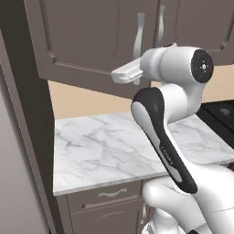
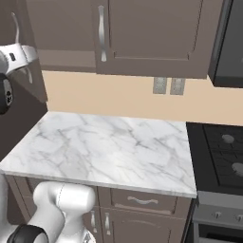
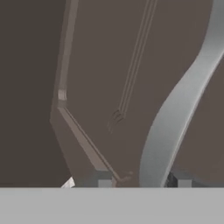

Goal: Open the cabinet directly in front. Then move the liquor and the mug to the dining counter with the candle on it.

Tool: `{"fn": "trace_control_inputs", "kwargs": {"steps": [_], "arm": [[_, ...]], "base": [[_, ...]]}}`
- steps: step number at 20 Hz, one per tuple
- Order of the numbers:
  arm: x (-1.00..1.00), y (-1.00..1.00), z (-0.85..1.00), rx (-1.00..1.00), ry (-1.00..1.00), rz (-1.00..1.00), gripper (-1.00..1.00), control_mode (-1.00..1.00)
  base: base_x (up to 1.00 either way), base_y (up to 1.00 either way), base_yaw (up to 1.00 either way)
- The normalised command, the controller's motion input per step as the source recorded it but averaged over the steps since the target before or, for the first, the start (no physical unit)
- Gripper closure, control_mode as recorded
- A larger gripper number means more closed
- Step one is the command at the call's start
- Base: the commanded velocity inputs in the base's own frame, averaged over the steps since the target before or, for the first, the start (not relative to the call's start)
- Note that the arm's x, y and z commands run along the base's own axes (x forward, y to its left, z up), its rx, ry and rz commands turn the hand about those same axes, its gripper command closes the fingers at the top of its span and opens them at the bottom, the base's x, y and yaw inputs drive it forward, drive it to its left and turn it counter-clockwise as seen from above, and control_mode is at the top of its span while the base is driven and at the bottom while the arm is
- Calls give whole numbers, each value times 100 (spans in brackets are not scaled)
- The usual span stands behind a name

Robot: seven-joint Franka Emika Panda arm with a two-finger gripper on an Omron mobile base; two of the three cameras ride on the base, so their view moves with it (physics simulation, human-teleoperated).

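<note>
The cabinet (image 1: 87,41) hangs on the wall above the worktop (image 1: 114,146), straight ahead of the robot, and we find its left door partly open in both base views. In the left base view two wavy silver handles stand side by side on the two doors; the left handle (image 1: 138,41) runs down behind the white hand, which is raised to door height. In the right base view the same hand sits at the far left edge, just in front of a handle there.

In the hand view the gripper (image 3: 142,180) is close against the door face. We note one dark fingertip (image 3: 103,179) on one side of the handle's lower end and the other tip on the opposite side, so the handle (image 3: 175,118) passes between them. The fingers stand partly apart, with the bar in the gap. We cannot tell whether either pad touches the metal.

The worktop is white marble with grey veins, backed by a beige wall (image 2: 118,95). Two outlets (image 2: 168,86) sit on that wall. A black stove (image 2: 220,147) adjoins the worktop on the right. Base drawers (image 2: 142,201) with silver pulls lie beneath.
</note>
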Motion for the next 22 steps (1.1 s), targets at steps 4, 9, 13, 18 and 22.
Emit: {"fn": "trace_control_inputs", "kwargs": {"steps": [4,9,13,18,22], "arm": [[-22,44,-15,-2,-3,0,100,-100],[-15,18,-17,0,0,0,100,-100],[-23,0,-10,0,0,0,-100,-100],[-73,-18,-3,0,-5,0,-100,-100],[-100,-32,-8,1,-12,0,-100,-100]], "base": [[0,0,0],[0,0,0],[0,0,0],[0,0,0],[0,0,0]]}}
